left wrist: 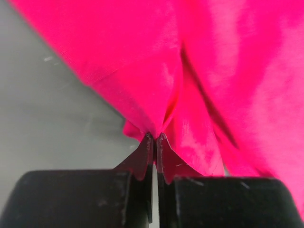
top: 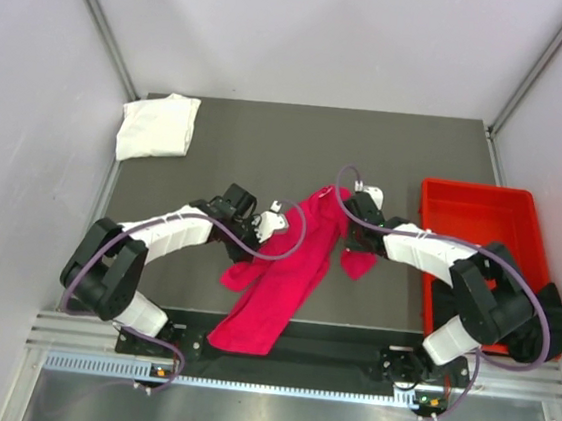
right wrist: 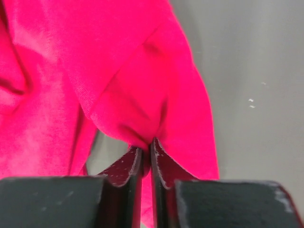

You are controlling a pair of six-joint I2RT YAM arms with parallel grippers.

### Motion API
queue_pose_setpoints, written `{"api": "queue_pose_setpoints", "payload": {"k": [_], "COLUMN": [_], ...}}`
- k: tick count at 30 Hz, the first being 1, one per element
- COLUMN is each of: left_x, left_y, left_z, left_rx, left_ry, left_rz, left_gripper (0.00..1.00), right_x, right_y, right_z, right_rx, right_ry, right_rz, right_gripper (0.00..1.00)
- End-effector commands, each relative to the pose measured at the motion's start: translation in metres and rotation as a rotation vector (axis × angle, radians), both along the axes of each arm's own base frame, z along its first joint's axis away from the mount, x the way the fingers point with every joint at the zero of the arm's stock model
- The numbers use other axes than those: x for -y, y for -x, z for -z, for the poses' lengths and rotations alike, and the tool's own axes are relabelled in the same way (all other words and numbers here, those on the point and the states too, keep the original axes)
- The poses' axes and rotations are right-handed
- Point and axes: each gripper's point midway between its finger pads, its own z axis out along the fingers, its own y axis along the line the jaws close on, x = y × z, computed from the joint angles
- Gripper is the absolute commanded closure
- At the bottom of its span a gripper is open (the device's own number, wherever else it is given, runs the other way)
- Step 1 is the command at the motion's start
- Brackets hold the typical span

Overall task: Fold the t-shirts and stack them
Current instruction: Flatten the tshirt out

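Near the middle of the tabletop (top: pixel 267 149), my left fingers (left wrist: pixel 146 154) and right fingers (right wrist: pixel 157 156) are both clamped on the pink shirt (top: pixel 290 272), strung between them. Upper left, the white shirt (top: pixel 156 125) lies folded.

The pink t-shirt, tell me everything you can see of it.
The pink t-shirt is soft, bright magenta cloth, unfolded and bunched into a long crumpled band running diagonally over the table to its near edge. The left gripper and right gripper are each shut on a pinch of its fabric.
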Motion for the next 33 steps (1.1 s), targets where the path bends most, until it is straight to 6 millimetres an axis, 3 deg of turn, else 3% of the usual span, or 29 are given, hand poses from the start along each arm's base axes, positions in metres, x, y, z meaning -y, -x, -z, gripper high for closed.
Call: {"api": "queue_pose_setpoints", "payload": {"k": [1,3,4,5,6,7,8,9,10,11,16,17,18,19,20,21,24,28,29,31,32,33], "left_x": [-0.02,-0.04,-0.044,-0.065,-0.075,-0.084,-0.109,-0.119,-0.127,-0.145,-0.175,-0.187,-0.194,-0.209,-0.218,-0.225,-0.249,-0.259,-0.261,-0.265,-0.268,-0.269], "left_y": [-0.034,-0.055,-0.071,-0.082,-0.093,-0.109,-0.121,-0.132,-0.136,-0.14,-0.149,-0.151,-0.152,-0.153,-0.152,-0.15,-0.142,-0.137,-0.141,-0.14,-0.144,-0.141], "left_z": [-0.023,-0.043,-0.063,-0.074,-0.095,-0.122,-0.138,-0.168,-0.183,-0.198,-0.278,-0.29,-0.317,-0.33,-0.342,-0.364,-0.4,-0.432,-0.434,-0.455,-0.457,-0.473], "left_rx": [0.132,0.191,0.234,0.244,0.286,0.345,0.38,0.45,0.481,0.512,0.663,0.696,0.752,0.78,0.807,0.855,0.955,1.039,1.038,1.088,1.088,1.12], "left_ry": [-0.089,-0.098,-0.077,-0.08,-0.057,-0.029,-0.026,0.002,0.023,0.029,0.068,0.058,0.079,0.079,0.081,0.092,0.075,0.064,0.06,0.067,0.063,0.076], "left_rz": [-0.093,-0.196,-0.236,-0.311,-0.365,-0.413,-0.491,-0.524,-0.548,-0.593,-0.677,-0.72,-0.751,-0.796,-0.827,-0.853,-0.931,-0.958,-0.964,-0.983,-0.995,-1.002], "left_gripper": [1.0,1.0,1.0,1.0,1.0,1.0,1.0,1.0,1.0,1.0,1.0,1.0,1.0,1.0,1.0,1.0,1.0,1.0,1.0,1.0,1.0,1.0], "right_x": [0.011,0.014,0.018,0.021,0.02,0.025,0.024,0.025,0.027,0.027,0.024,0.019,0.015,0.014,0.008,0.005,-0.005,-0.026,-0.026,-0.035,-0.038,-0.052], "right_y": [-0.015,-0.022,-0.021,-0.023,-0.028,-0.03,-0.035,-0.036,-0.038,-0.042,-0.062,-0.068,-0.073,-0.075,-0.077,-0.077,-0.07,-0.071,-0.074,-0.097,-0.101,-0.125], "right_z": [-0.035,-0.059,-0.066,-0.076,-0.098,-0.108,-0.125,-0.144,-0.154,-0.171,-0.235,-0.264,-0.273,-0.285,-0.313,-0.324,-0.359,-0.386,-0.41,-0.415,-0.447,-0.436], "right_rx": [0.107,0.16,0.165,0.182,0.229,0.245,0.283,0.325,0.349,0.388,0.527,0.58,0.592,0.606,0.653,0.669,0.735,0.795,0.84,0.848,0.908,0.877], "right_ry": [0.04,0.037,0.054,0.052,0.029,0.038,0.02,0.004,0.008,-0.005,-0.013,-0.042,-0.036,-0.042,-0.08,-0.093,-0.175,-0.241,-0.254,-0.233,-0.266,-0.278], "right_rz": [0.045,0.05,0.044,0.047,0.049,0.044,0.043,0.04,0.026,0.024,-0.035,-0.043,-0.058,-0.063,-0.076,-0.09,-0.139,-0.242,-0.236,-0.243,-0.243,-0.249], "right_gripper": [1.0,1.0,1.0,1.0,1.0,1.0,1.0,1.0,1.0,1.0,1.0,1.0,1.0,1.0,1.0,1.0,1.0,1.0,1.0,1.0,1.0,1.0]}}
